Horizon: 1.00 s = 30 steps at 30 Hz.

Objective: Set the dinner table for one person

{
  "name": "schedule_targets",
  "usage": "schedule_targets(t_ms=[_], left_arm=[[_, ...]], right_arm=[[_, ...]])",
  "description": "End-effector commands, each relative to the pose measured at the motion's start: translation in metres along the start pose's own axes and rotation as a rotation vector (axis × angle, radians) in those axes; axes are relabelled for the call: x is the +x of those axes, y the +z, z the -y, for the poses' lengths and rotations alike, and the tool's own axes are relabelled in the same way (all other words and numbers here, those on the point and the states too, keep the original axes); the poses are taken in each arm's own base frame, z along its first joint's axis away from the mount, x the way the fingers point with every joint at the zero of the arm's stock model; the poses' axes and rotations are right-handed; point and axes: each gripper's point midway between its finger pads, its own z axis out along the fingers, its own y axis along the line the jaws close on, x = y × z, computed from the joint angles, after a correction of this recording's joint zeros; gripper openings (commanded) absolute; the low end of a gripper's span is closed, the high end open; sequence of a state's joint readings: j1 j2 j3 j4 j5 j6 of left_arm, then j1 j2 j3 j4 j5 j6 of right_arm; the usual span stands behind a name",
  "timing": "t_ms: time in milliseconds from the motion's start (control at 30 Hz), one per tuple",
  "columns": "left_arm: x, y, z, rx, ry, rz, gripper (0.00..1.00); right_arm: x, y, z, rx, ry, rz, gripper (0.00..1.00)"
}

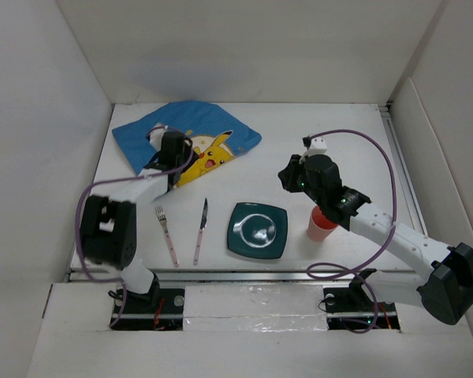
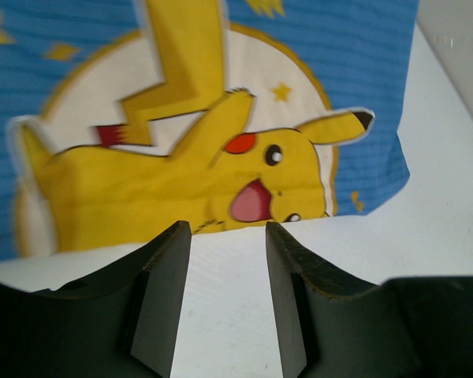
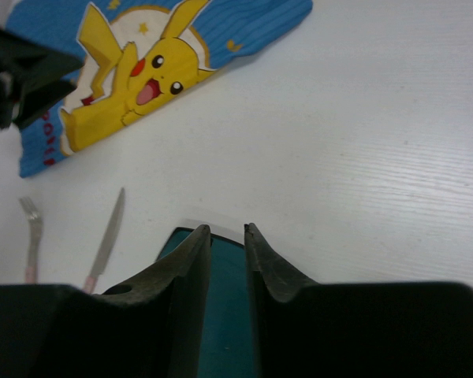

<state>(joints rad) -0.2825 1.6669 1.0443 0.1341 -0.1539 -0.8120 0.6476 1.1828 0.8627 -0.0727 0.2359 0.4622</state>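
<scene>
A rumpled blue cloth placemat (image 1: 213, 130) printed with a yellow cartoon figure lies at 11 o'clock. A square dark-teal glossy plate (image 1: 240, 244) sits near 6 o'clock. At the plate's 9 o'clock a pink-handled metal knife (image 1: 201, 231) and, further out, a pink-handled metal fork (image 1: 166, 228) lie side by side, apart, tips toward 12. A salmon-pink plastic cup (image 1: 321, 226), partly hidden, stands at the plate's 3 o'clock.

Soft, even overhead light washed the white dinner table (image 1: 339, 142), leaving only faint, soft-edged shadows. A small glint sat on the dark green plate (image 1: 248, 244). The elbow of the left arm (image 1: 109, 228) smeared with blur; the left gripper (image 2: 229, 230) loomed dark and unfocused up close.
</scene>
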Motion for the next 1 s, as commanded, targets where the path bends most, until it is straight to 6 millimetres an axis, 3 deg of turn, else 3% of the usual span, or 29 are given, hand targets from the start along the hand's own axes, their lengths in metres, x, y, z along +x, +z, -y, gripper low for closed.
schedule_targets(t_ms=[0,33,67,100,133,167,200,233,267,333,600,833,967], left_arm=[[-0.026,-0.044,-0.036,-0.096,-0.148,0.196,0.39],[-0.035,-0.059,-0.043,-0.110,-0.215,0.230,0.37],[-0.017,-0.065,-0.075,-0.210,-0.208,0.207,0.37],[-0.015,-0.070,-0.095,-0.267,-0.233,0.208,0.37],[-0.019,-0.079,-0.102,-0.279,-0.281,0.223,0.37],[-0.005,-0.083,-0.126,-0.339,-0.280,0.198,0.37],[-0.009,-0.086,-0.143,-0.371,-0.317,0.211,0.37],[-0.013,-0.090,-0.149,-0.363,-0.346,0.219,0.38],[-0.003,-0.089,-0.158,-0.352,-0.390,0.185,0.38],[-0.011,-0.090,-0.174,-0.343,-0.469,0.203,0.38],[-0.007,-0.079,-0.194,-0.435,-0.534,0.230,0.41],[0.005,-0.060,-0.215,-0.549,-0.523,0.198,0.37],[-0.003,-0.053,-0.220,-0.576,-0.523,0.221,0.35]], right_arm=[[-0.039,-0.001,-0.029,-0.111,0.046,0.127,0.15],[-0.037,-0.002,-0.029,-0.113,0.041,0.118,0.09],[-0.035,-0.001,-0.028,-0.111,0.038,0.114,0.06],[-0.033,-0.002,-0.032,-0.120,0.037,0.112,0.05],[-0.030,-0.002,-0.031,-0.122,0.033,0.106,0.05],[-0.029,-0.001,-0.030,-0.120,0.034,0.103,0.06],[-0.026,-0.004,-0.033,-0.130,0.029,0.097,0.10],[-0.021,-0.004,-0.032,-0.133,0.027,0.087,0.11],[-0.020,-0.005,-0.031,-0.134,0.022,0.085,0.13],[-0.020,-0.009,-0.034,-0.160,0.020,0.093,0.18],[-0.003,-0.015,-0.032,-0.196,-0.005,0.060,0.29],[0.005,-0.018,-0.030,-0.203,-0.010,0.043,0.31],[0.003,-0.020,-0.030,-0.207,-0.009,0.053,0.31]])
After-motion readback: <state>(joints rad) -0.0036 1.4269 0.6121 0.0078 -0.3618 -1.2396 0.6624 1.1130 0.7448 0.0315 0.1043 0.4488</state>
